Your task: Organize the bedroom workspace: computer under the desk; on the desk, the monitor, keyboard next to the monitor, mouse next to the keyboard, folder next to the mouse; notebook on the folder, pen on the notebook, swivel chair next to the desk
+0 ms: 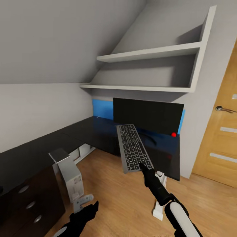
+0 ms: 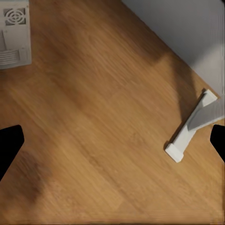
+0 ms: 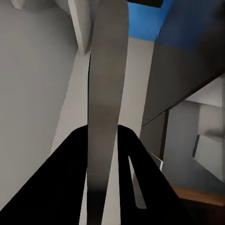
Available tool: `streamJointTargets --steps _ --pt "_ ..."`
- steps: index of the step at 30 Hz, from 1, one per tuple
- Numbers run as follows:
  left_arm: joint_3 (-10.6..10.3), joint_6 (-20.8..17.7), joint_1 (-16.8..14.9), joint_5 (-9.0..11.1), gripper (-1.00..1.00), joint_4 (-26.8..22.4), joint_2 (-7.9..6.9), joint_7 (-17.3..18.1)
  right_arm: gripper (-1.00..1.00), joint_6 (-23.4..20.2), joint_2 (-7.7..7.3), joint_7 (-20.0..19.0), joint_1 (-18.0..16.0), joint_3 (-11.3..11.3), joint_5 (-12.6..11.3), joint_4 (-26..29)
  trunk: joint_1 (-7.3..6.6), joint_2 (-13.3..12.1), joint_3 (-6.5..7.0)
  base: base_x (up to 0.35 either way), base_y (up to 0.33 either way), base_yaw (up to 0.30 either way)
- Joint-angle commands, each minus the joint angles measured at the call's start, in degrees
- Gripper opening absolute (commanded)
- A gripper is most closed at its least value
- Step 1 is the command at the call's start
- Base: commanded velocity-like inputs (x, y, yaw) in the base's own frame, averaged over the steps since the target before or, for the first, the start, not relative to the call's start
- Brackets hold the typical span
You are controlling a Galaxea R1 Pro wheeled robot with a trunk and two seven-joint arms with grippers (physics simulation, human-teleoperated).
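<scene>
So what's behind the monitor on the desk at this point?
A bright blue panel shows past both sides of the monitor, against the wall. Whatever lies directly behind the screen is covered. The keyboard, clamped in the right gripper, is in front of it.

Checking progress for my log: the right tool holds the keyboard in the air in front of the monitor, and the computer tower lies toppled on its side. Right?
Not quite. The head view shows the computer standing upright on the floor beside the desk. The rest holds: the right tool grips the keyboard, raised before the monitor.
</scene>
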State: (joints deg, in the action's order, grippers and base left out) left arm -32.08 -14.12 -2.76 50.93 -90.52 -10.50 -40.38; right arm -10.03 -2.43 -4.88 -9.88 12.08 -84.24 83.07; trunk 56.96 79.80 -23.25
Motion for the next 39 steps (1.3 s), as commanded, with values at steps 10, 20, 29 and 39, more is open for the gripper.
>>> streamJointTargets --steps 10,20,29,39 --pt "-0.09 -0.14 -0.05 0.22 1.00 -0.10 -0.05 -0.40 -1.00 -0.08 0.02 -0.31 -0.06 0.13 -0.60 -0.01 0.00 0.04 -0.06 -0.003 0.003 -0.297" --pt "-0.09 -0.12 -0.05 0.22 1.00 -0.10 -0.05 -0.40 -1.00 0.15 0.13 -0.28 -0.06 0.13 -0.58 -1.17 0.00 0.04 -0.06 0.000 0.000 -0.297" --pt "-0.14 -0.12 -0.05 0.22 1.00 -0.10 -0.05 -0.40 -1.00 0.97 0.15 -0.13 -0.06 0.30 -0.50 -2.00 0.00 0.04 -0.06 0.000 0.000 -0.297" --pt "-0.17 -0.12 -0.05 0.22 1.00 -0.10 -0.05 -0.40 -1.00 1.06 0.23 2.02 -0.06 0.33 -0.41 -2.54 0.00 0.04 -0.06 0.000 0.000 -0.297"
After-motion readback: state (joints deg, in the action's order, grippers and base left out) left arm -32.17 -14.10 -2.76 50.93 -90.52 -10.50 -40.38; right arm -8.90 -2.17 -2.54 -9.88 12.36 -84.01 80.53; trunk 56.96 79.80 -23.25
